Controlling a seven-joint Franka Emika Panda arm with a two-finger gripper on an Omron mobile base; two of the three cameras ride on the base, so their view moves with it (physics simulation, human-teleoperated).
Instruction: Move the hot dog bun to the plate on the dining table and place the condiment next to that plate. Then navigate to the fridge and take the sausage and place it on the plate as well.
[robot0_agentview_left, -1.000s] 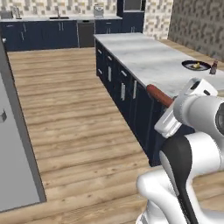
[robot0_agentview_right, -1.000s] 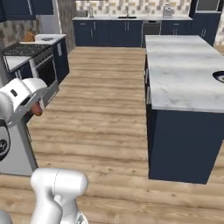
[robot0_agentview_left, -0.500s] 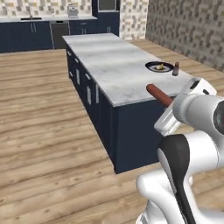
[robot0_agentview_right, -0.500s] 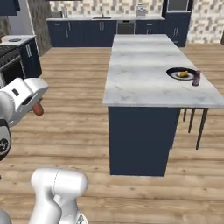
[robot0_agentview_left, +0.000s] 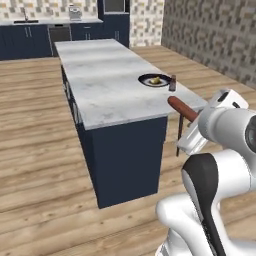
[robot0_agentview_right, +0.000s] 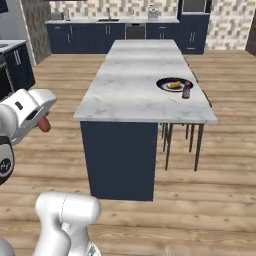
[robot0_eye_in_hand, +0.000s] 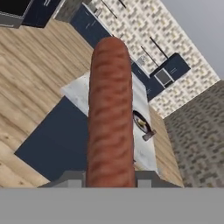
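Sausage (robot0_eye_in_hand: 110, 113) is pinched between the two fingers (robot0_eye_in_hand: 70, 178) and sticks straight out in front of them, long and red-brown, with its far end pointing away from the hand. In the left base view the sausage (robot0_agentview_left: 182, 108) pokes out from the white hand toward the desk (robot0_agentview_left: 107, 85), up in the air and just off the desk's near corner, not touching it. In the right base view just a rounded red end (robot0_agentview_right: 44, 123) peeks out under the hand. The plate (robot0_agentview_right: 173, 84) sits far ahead of the fingers, on the right side of the desk top near its edge, well apart from the sausage. The hot dog bun (robot0_agentview_right: 173, 85) already lies on that plate, and the condiment (robot0_agentview_right: 186, 90), a small dark bottle, stands just beside the plate, on the side closer to the fingers. So the first two jobs look done, and what is left is to bring the sausage to the plate. From the fingers, the plate is forward and a bit to the right, past the tip of the sausage. The hand view shows the same thing: the plate (robot0_eye_in_hand: 141, 122) peeks out just to the right of the sausage's long body. I think the arm must reach out over the desk, or the base must roll closer, and go over the bottle without knocking it.
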